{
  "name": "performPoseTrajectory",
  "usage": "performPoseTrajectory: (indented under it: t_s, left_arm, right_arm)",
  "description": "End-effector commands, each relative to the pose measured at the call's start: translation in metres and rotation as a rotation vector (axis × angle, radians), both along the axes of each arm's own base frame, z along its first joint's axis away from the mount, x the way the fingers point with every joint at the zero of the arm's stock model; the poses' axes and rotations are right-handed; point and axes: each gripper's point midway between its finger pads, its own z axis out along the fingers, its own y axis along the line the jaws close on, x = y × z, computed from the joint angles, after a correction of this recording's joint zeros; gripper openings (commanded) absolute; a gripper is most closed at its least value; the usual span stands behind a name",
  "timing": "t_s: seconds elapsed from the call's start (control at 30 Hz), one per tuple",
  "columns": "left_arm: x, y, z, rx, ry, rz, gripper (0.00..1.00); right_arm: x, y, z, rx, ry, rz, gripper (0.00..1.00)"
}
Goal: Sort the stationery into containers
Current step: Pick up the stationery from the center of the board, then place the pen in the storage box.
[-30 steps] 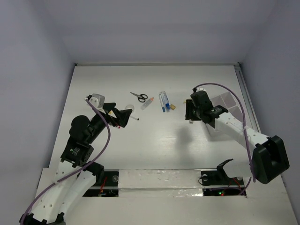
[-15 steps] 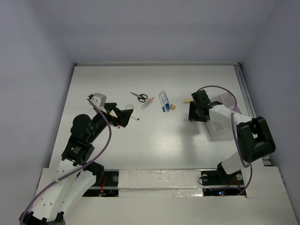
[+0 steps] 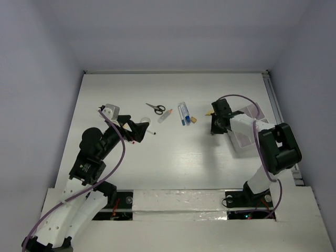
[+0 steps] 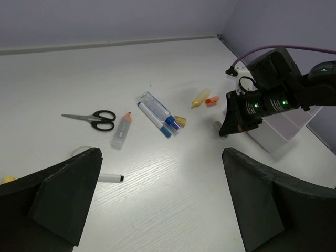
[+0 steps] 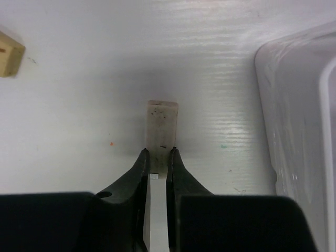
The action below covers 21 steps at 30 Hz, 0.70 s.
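Between the fingers of the right gripper [image 5: 157, 157], which have narrowed to a slim slot, sits the near end of a small pale block [image 5: 162, 123]; they press it from both sides while it lies flat on the tabletop [image 3: 173, 157], toward the right edge and just beside the outer wall of the boxes [image 5: 294, 105]. Only the block's end is pinched, so my worry is that it pivots or slips free on the lift, or tips against the box wall if it is carried over too low. What shows of the nearest box looks bare inside; the right arm hides much of the row from above, so I cannot tell whether the other boxes hold anything. Farther out, a small tan piece [image 5: 8, 52] lies apart on the tabletop. Over the left half, the left gripper [image 4: 161, 157] hangs spread fully wide and holds nothing, with the white pen [image 4: 110, 178] lying below it. Around the middle, unsorted, lie the scissors [image 4: 92, 118], the orange-capped tube [image 4: 121, 134], the blue-and-white pens [image 4: 156, 114], a yellow piece [image 4: 199, 98] and an orange piece [image 4: 212, 100].
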Motion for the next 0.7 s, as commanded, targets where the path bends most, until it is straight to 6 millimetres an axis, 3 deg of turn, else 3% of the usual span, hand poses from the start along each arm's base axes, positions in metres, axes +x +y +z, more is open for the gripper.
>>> performPoseTrajectory:
  t_s: [0.0,0.03,0.07,0.17,0.2,0.3,0.33,0.47,0.67]
  left_arm:
    - [-0.005,0.000,0.032,-0.022,-0.090,-0.009,0.99]
    - [-0.005,0.000,0.033,-0.023,-0.093,-0.010,0.99]
    - [-0.006,-0.001,0.034,-0.023,-0.093,-0.016,0.99]
    - [-0.005,-0.001,0.034,-0.024,-0.092,-0.017,0.99]
    - [-0.006,-0.001,0.033,-0.025,-0.090,-0.017,0.99]
    - [-0.007,0.000,0.034,-0.029,-0.096,-0.017,0.99]
    - [-0.007,0.000,0.036,-0.032,-0.099,-0.018,0.99]
    - [-0.010,-0.006,0.034,-0.031,-0.097,-0.041,0.99]
    - [-0.013,-0.012,0.033,-0.030,-0.089,-0.064,0.99]
  right_arm:
    - [0.023,0.013,0.025,0.065,-0.119,0.022,0.05]
    - [0.025,0.014,0.036,0.077,-0.153,0.023,0.05]
    - [0.030,0.016,0.065,0.107,-0.241,0.023,0.05]
    - [0.035,0.002,0.114,0.084,-0.375,-0.025,0.06]
    - [0.036,-0.015,0.142,0.036,-0.460,-0.083,0.06]
    - [0.035,-0.057,0.181,-0.063,-0.554,-0.203,0.06]
    - [0.036,-0.076,0.189,-0.081,-0.548,-0.248,0.05]
    - [0.035,-0.108,0.204,-0.169,-0.539,-0.320,0.06]
    - [0.031,-0.145,0.195,-0.323,-0.440,-0.409,0.06]
